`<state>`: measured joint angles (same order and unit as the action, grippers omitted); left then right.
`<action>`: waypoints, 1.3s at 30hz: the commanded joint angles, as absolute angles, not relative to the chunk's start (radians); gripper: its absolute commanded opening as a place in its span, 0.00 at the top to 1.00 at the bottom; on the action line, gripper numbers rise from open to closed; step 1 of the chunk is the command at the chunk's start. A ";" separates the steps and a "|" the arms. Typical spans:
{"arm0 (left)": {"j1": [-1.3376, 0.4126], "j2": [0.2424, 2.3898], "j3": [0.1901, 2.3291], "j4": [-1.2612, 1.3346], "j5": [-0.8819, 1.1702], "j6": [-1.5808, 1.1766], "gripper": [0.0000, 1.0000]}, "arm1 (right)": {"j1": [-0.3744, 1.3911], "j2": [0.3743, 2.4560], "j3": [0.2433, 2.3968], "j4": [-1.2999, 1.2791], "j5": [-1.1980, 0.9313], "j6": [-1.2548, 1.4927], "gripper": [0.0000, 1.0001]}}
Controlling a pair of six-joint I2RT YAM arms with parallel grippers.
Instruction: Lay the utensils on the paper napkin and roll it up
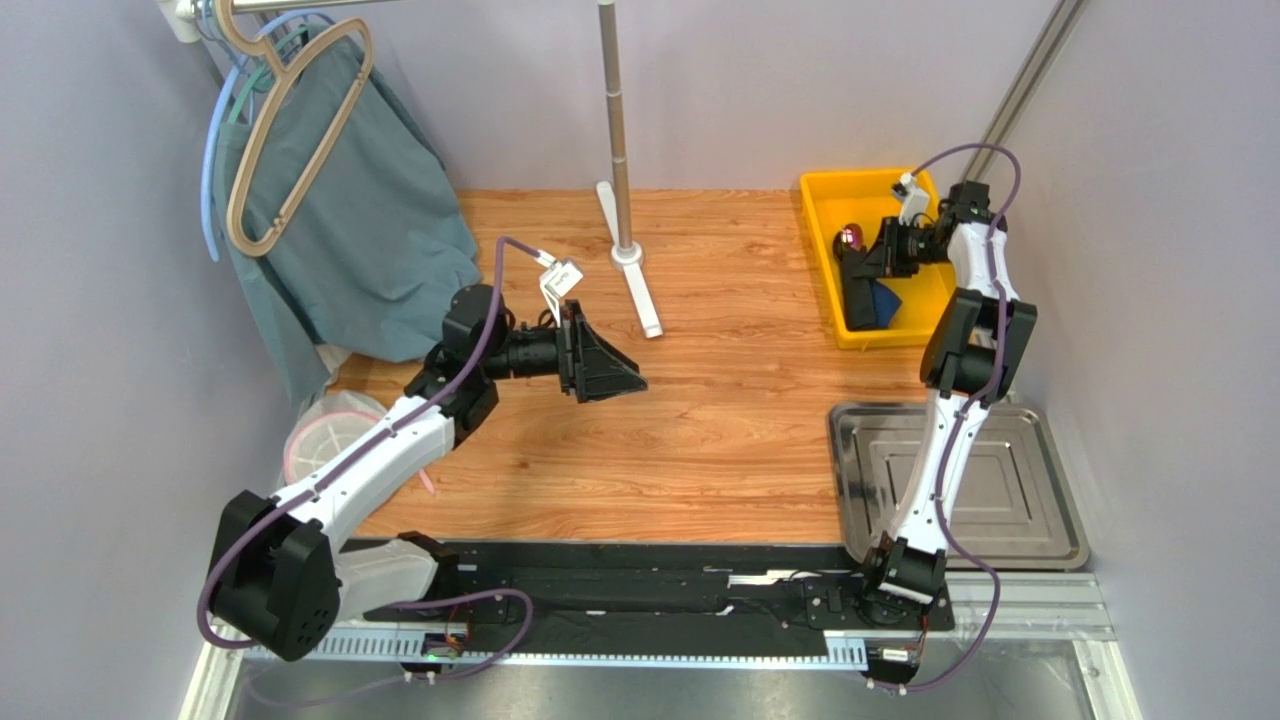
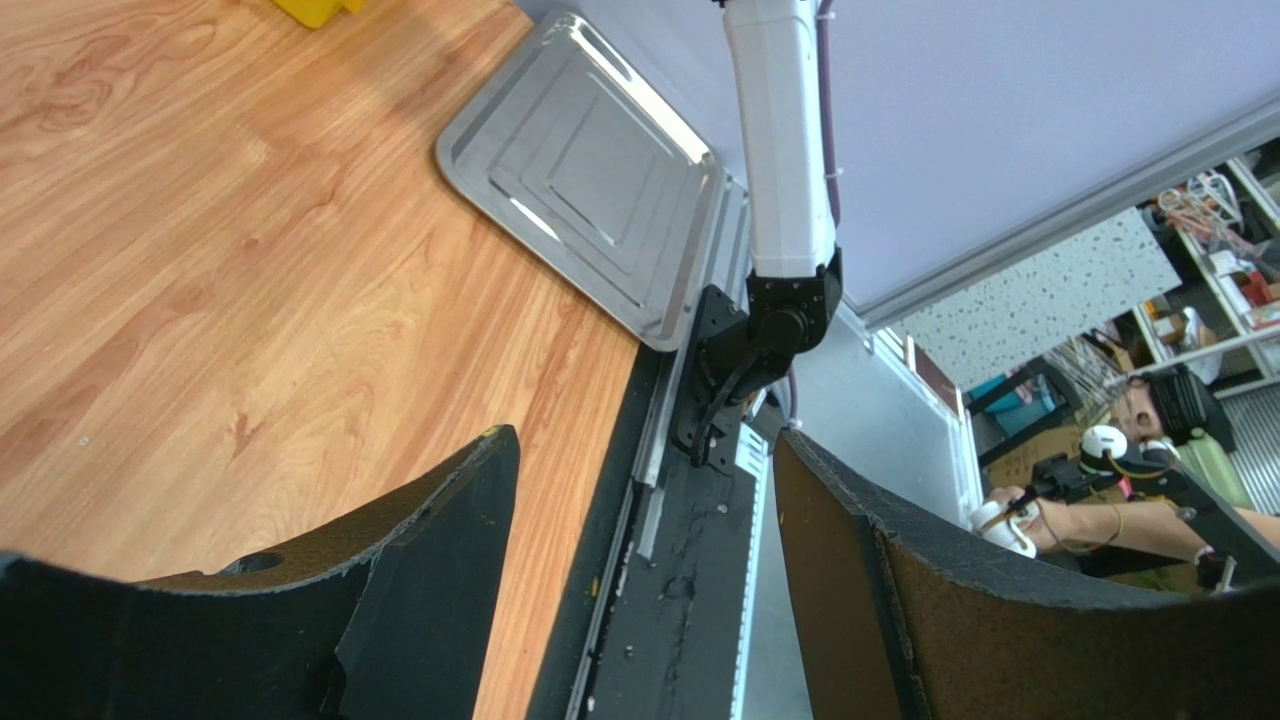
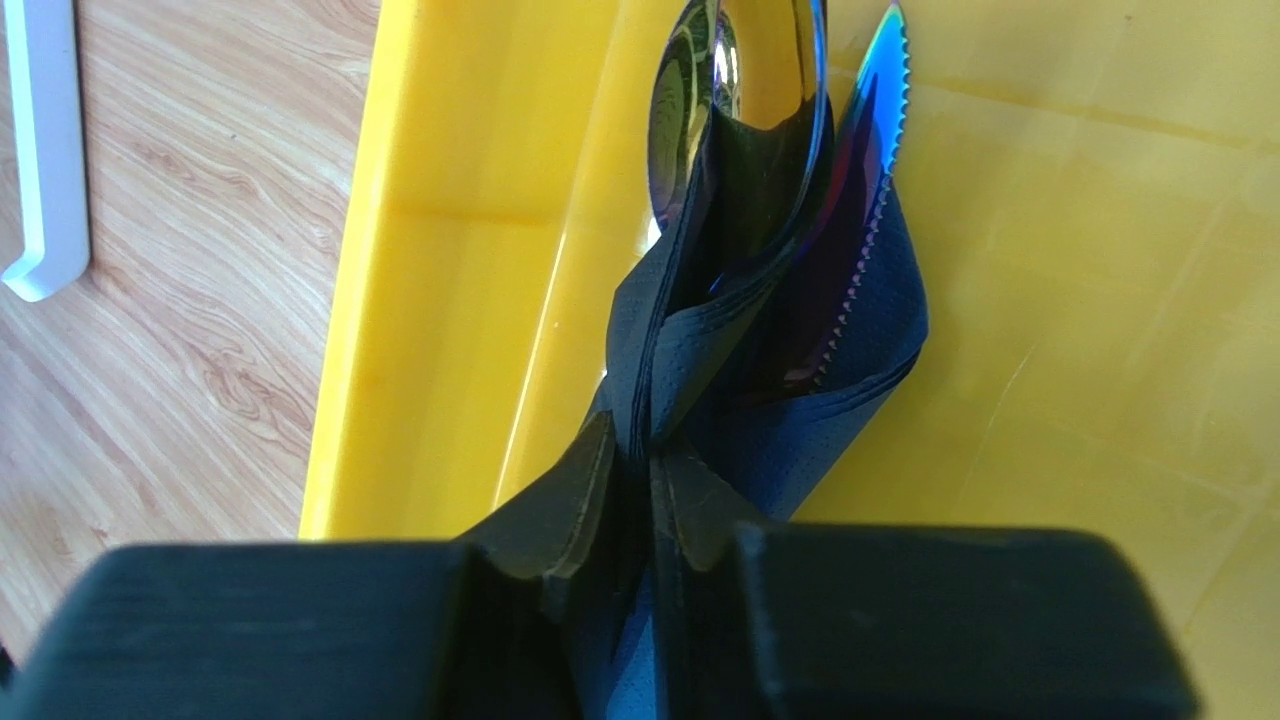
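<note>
Left pincer above wooden tabletop

The steel spoon is cut off by the top edge of the right wrist view. Its handle and that of the iridescent serrated knife are buried inside the dark rolled bundle in the yellow plastic bin. The right gripper covers the bundle's lower end. From above, the white right arm hides part of the steel tray at the wooden table's near right corner.

1 napkin, black, thin, twisted round a shiny spoon and rainbow serrated knife; lies in yellow bin.
</note>
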<state>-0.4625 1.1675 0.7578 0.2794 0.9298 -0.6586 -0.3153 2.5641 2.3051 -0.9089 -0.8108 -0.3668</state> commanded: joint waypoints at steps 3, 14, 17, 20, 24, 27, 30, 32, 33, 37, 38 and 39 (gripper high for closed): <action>-0.459 1.180 0.769 0.324 0.940 -0.666 0.29 | -0.316 2.569 2.341 -0.859 -0.747 -0.377 0.71; -0.459 1.172 0.772 0.322 0.940 -0.673 0.29 | -0.318 2.520 2.332 -0.854 -0.716 -0.367 0.49; -0.460 1.172 0.772 0.319 0.940 -0.672 0.29 | -0.318 2.510 2.332 -0.850 -0.718 -0.359 0.45; -0.460 1.172 0.769 0.318 0.937 -0.670 0.29 | -0.321 2.500 2.332 -0.844 -0.718 -0.350 0.41; -0.459 1.170 0.770 0.307 0.936 -0.664 0.29 | -0.324 2.484 2.333 -0.833 -0.719 -0.345 0.36; -0.456 1.175 0.772 0.302 0.931 -0.661 0.29 | -0.325 2.473 2.336 -0.825 -0.719 -0.334 0.31; -0.453 1.180 0.776 0.290 0.925 -0.653 0.28 | -0.330 2.459 2.339 -0.816 -0.716 -0.328 0.26; -0.446 1.181 0.779 0.276 0.923 -0.646 0.27 | -0.334 2.448 2.341 -0.808 -0.713 -0.319 0.23; -0.445 1.181 0.787 0.267 0.922 -0.640 0.24 | -0.336 2.445 2.345 -0.807 -0.713 -0.316 0.23; -0.430 1.175 0.814 0.181 0.908 -0.594 0.05 | -0.344 2.402 2.368 -0.807 -0.710 -0.301 0.20; -0.422 1.174 0.822 0.157 0.896 -0.585 0.01 | -0.345 2.390 2.368 -0.805 -0.710 -0.293 0.20; -0.417 1.175 0.857 0.115 0.884 -0.566 0.01 | -0.347 2.376 2.367 -0.807 -0.712 -0.287 0.18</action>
